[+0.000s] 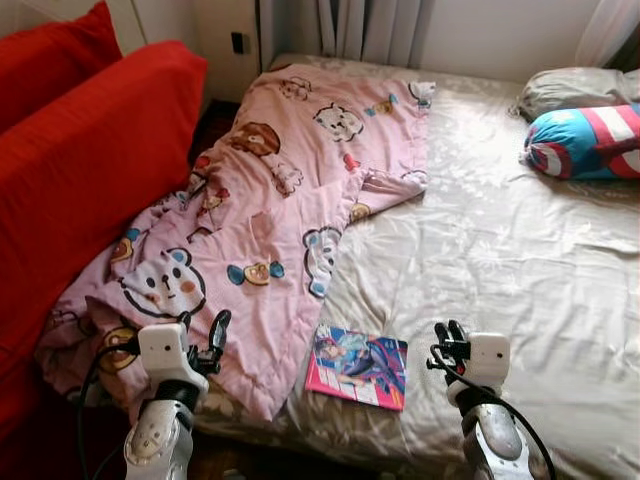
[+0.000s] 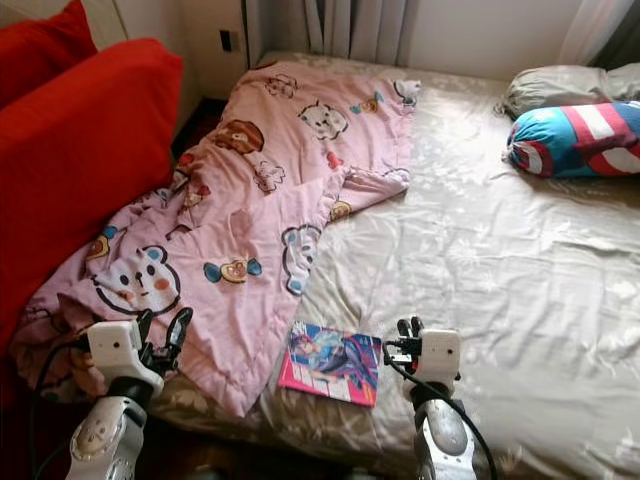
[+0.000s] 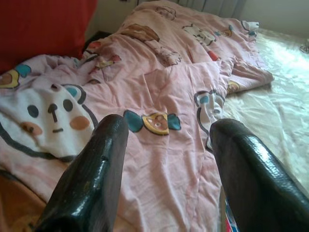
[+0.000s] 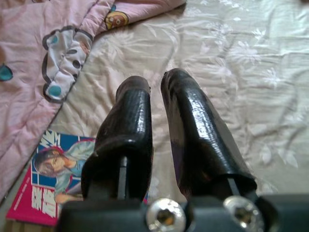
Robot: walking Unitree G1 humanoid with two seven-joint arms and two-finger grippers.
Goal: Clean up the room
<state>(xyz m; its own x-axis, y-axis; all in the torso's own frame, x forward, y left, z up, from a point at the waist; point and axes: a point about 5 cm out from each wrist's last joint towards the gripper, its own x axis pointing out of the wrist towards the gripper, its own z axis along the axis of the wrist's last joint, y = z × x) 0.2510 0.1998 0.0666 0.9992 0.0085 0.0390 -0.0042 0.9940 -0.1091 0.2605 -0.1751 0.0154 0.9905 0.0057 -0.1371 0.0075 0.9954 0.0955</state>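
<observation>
Pink blanket (image 1: pixel 270 210) rumpled across bed (image 1: pixel 500 270) left half. Magazine (image 1: pixel 358 365) flat beside blanket's near edge. Left gripper (image 1: pixel 203 340) spread over blanket's near corner. Right gripper (image 1: pixel 446 342) slightly open, just right of magazine.

pink blanket (image 1: pixel 280 190) with bears, cream flowery sheet (image 1: pixel 500 260), red cushions (image 1: pixel 90 170), pink and blue book (image 1: pixel 358 366), striped red, white and blue pillow (image 1: pixel 585 140).

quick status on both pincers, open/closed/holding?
Left pincer: open, empty, over the pink blanket.
Right pincer: slightly open, empty, above the bed sheet beside the magazine.
</observation>
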